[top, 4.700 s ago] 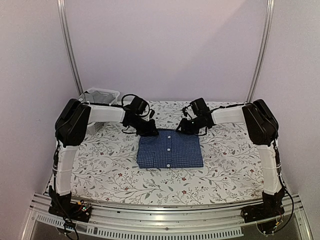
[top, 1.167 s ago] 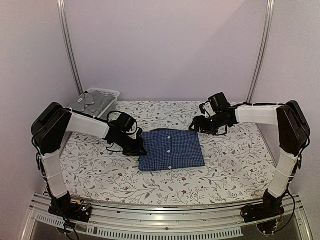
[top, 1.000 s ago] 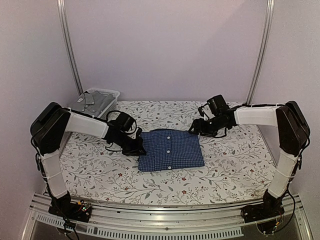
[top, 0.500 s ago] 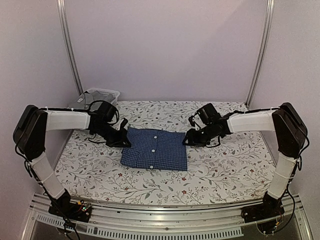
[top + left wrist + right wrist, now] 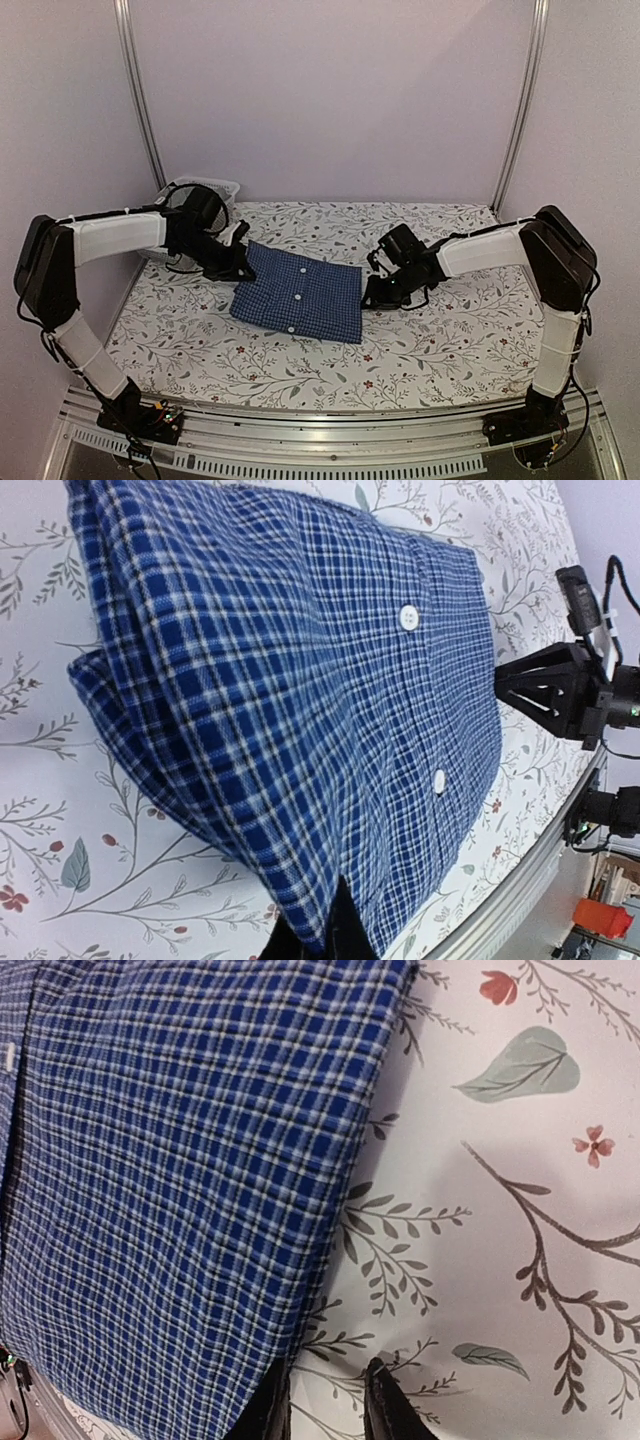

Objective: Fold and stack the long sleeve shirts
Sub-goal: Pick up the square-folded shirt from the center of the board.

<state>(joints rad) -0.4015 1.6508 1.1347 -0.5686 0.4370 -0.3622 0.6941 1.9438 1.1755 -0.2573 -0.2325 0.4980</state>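
Blue checked shirt (image 5: 295,293) lies folded into a flat rectangle on the flowered desk (image 5: 450,330), left of the middle and turned a little askew. Its button placket faces up, and white buttons (image 5: 407,617) show down the front.

My left tool (image 5: 237,270) is at the shirt's left edge, about midway along. The left wrist view shows its jaws closed together on the cloth, the folded edge running down into my dark finger (image 5: 330,935) at the bottom of the picture. The layers of the fold bulge a little along that side.

My right tool (image 5: 372,297) is down low at the opposite, right-hand edge of the shirt. In the right wrist view its two fingertips (image 5: 385,1410) stand a narrow gap apart, with bare flowered desk showing between them. The shirt's edge runs right up to the left fingertip. Whether that finger has any cloth under it I cannot tell.

A white basket (image 5: 222,186) sits at the far-left corner of the desk, mostly hidden behind my left arm.
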